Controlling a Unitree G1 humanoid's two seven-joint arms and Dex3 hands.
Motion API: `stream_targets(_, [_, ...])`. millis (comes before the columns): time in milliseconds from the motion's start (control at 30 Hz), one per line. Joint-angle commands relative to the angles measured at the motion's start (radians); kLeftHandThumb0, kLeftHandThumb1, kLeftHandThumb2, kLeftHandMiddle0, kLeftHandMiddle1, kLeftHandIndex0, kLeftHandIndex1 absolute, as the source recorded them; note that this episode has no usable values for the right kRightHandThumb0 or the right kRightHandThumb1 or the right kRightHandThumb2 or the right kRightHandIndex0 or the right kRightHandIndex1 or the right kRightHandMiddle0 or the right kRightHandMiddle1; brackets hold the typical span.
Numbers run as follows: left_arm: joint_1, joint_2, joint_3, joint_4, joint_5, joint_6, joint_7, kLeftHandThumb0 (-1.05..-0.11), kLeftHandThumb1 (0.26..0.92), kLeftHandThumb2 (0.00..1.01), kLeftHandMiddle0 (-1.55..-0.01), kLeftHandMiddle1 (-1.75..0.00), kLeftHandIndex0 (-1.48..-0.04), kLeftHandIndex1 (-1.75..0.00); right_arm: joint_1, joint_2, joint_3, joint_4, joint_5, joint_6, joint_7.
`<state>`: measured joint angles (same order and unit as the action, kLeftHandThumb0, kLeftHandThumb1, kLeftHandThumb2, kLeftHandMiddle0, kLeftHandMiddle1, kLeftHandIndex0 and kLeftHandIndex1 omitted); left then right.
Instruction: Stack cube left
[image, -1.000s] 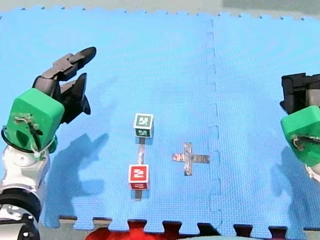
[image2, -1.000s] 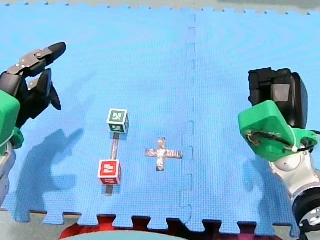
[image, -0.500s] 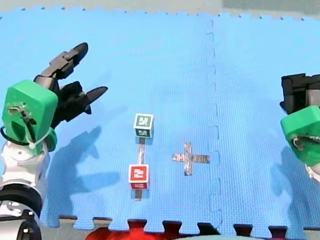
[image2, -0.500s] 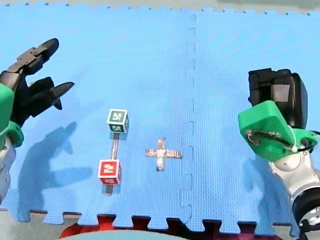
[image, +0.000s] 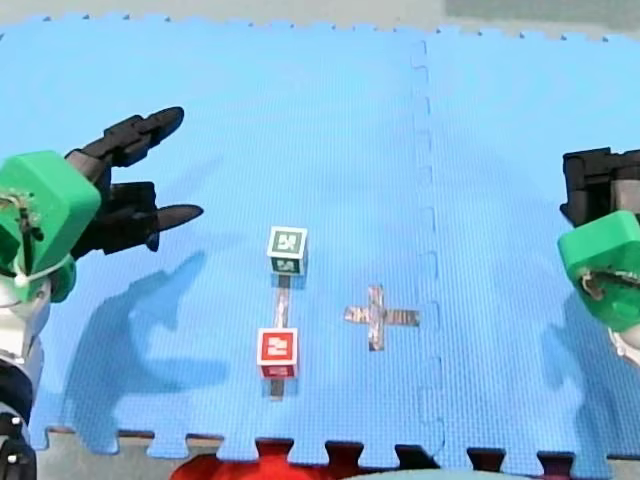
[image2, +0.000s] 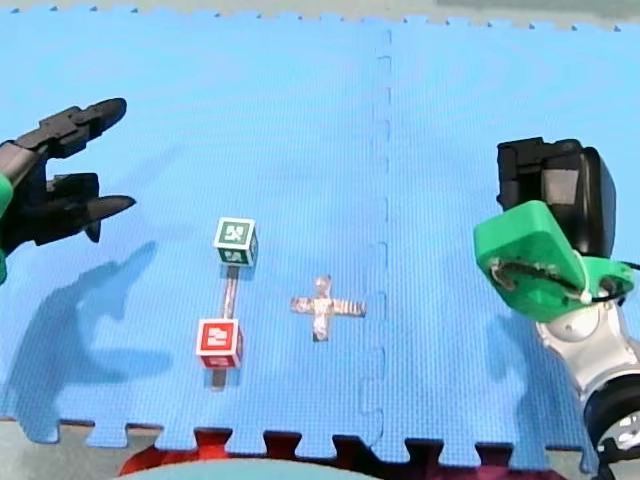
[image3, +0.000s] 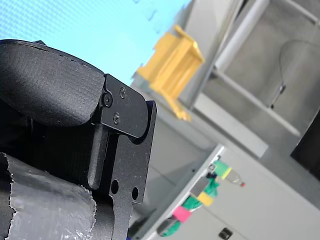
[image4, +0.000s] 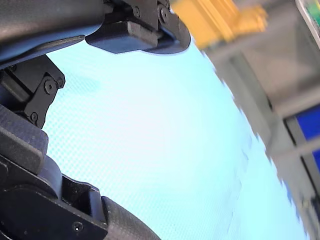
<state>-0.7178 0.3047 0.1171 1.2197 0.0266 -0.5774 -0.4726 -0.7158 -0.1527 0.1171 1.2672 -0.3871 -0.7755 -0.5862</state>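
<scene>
Bright, even light falls from above and behind onto the blue foam mat (image: 330, 120). The left arm (image: 40, 220) throws a broad, soft-edged shadow (image: 140, 330) toward the near edge. The green cube (image: 287, 250) and red cube (image: 277, 352) have tops brighter than their near faces. In the second wrist view the mat looks washed out, and a yellow object (image4: 220, 20) is blurred.

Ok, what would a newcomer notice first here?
Two cubes on the blue mat: a green cube with a red cube nearer the robot, a tape cross to their right. The left hand hovers left of them; the right hand is at the mat's right edge.
</scene>
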Motion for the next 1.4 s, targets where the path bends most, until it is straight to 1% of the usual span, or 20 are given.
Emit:
stream_targets(0, [0.003,0.031,0.012,-0.012,-0.040,0.000,-0.123,-0.977,0.686,0.00,-0.86,-1.75,-0.46,-0.07,-0.004,-0.001,0.002,0.000,-0.001,0.005,-0.010])
stream_targets(33, [0.001,0.032,0.030,-0.010,-0.071,0.009,-0.189,-0.945,0.675,0.00,-0.87,-1.75,-0.52,-0.07,-0.004,0.000,0.002,0.000,0.000,0.005,-0.011])
stream_targets(100, [-0.001,0.030,0.061,-0.008,-0.123,0.030,-0.285,-0.892,0.654,0.00,-0.89,-1.75,-0.57,-0.06,-0.004,0.001,0.001,0.000,0.002,0.007,-0.012])
stream_targets(133, [0.000,0.030,0.068,-0.008,-0.135,0.035,-0.305,-0.856,0.643,0.00,-0.89,-1.75,-0.58,-0.05,-0.003,0.001,0.001,0.000,0.003,0.008,-0.013])
stream_targets(167, [0.001,0.030,0.072,-0.008,-0.142,0.037,-0.316,-0.842,0.639,0.00,-0.90,-1.75,-0.58,-0.04,-0.003,0.002,0.000,0.000,0.004,0.008,-0.013])
stream_targets(233, [0.003,0.034,0.071,-0.010,-0.141,0.036,-0.315,-0.824,0.635,0.00,-0.90,-1.75,-0.57,-0.03,-0.002,0.004,-0.001,0.001,0.005,0.009,-0.014])
stream_targets(367, [0.012,0.041,0.063,-0.016,-0.133,0.022,-0.310,-0.816,0.635,0.00,-0.91,-1.75,-0.58,-0.02,0.001,0.005,0.000,0.002,0.006,0.012,-0.019])
stream_targets(467, [0.038,0.039,0.051,-0.034,-0.116,-0.009,-0.277,-0.820,0.636,0.00,-0.91,-1.75,-0.61,-0.03,0.002,0.005,0.000,0.001,0.006,0.014,-0.023])
stream_targets(533, [0.057,0.035,0.040,-0.052,-0.104,-0.018,-0.253,-0.825,0.637,0.00,-0.91,-1.75,-0.63,-0.04,0.003,0.004,0.000,0.000,0.008,0.014,-0.022])
stream_targets(600, [0.067,0.042,0.015,-0.069,-0.078,-0.002,-0.232,-0.832,0.638,0.00,-0.91,-1.75,-0.65,-0.04,0.005,0.003,-0.001,-0.001,0.009,0.012,-0.022])
stream_targets(667, [0.072,0.053,-0.008,-0.088,-0.056,0.019,-0.235,-0.840,0.639,0.00,-0.91,-1.75,-0.70,-0.06,0.006,0.001,-0.002,-0.003,0.011,0.012,-0.021])
stream_targets(800, [0.081,0.064,-0.032,-0.118,-0.043,0.034,-0.254,-0.852,0.641,0.00,-0.91,-1.75,-0.74,-0.06,0.008,-0.001,-0.004,-0.004,0.014,0.012,-0.018])
stream_targets(833, [0.082,0.061,-0.030,-0.119,-0.048,0.032,-0.252,-0.855,0.642,0.00,-0.91,-1.75,-0.75,-0.06,0.007,-0.002,-0.005,-0.004,0.015,0.012,-0.016])
stream_targets(867, [0.083,0.049,-0.021,-0.118,-0.058,0.021,-0.239,-0.857,0.643,0.00,-0.92,-1.75,-0.76,-0.06,0.007,-0.003,-0.006,-0.003,0.016,0.013,-0.014])
stream_targets(967, [0.102,0.000,-0.005,-0.127,-0.071,-0.028,-0.150,-0.858,0.643,0.00,-0.92,-1.75,-0.77,-0.05,0.008,-0.004,-0.008,-0.002,0.018,0.013,-0.008])
stream_targets(1033, [0.115,-0.021,-0.014,-0.144,-0.052,-0.047,-0.072,-0.858,0.643,0.00,-0.92,-1.75,-0.79,-0.06,0.007,-0.004,-0.010,-0.002,0.019,0.013,-0.006])
stream_targets(1100, [0.120,-0.029,-0.022,-0.155,-0.038,-0.051,-0.033,-0.858,0.642,0.00,-0.92,-1.75,-0.81,-0.06,0.006,-0.004,-0.010,-0.002,0.019,0.014,-0.005])
stream_targets(1233, [0.124,-0.032,-0.039,-0.165,-0.022,-0.049,0.000,-0.843,0.631,0.00,-0.92,-1.75,-0.85,-0.06,0.005,-0.004,-0.009,-0.004,0.016,0.012,-0.008])
stream_targets(1300, [0.126,-0.038,-0.051,-0.166,-0.010,-0.049,0.018,-0.834,0.629,0.00,-0.92,-1.75,-0.88,-0.07,0.004,-0.004,-0.009,-0.005,0.014,0.012,-0.010])
stream_targets(1367, [0.129,-0.045,-0.066,-0.165,0.007,-0.045,0.034,-0.822,0.627,0.00,-0.88,-1.75,-0.91,-0.05,0.005,-0.005,-0.008,-0.006,0.013,0.011,-0.013])
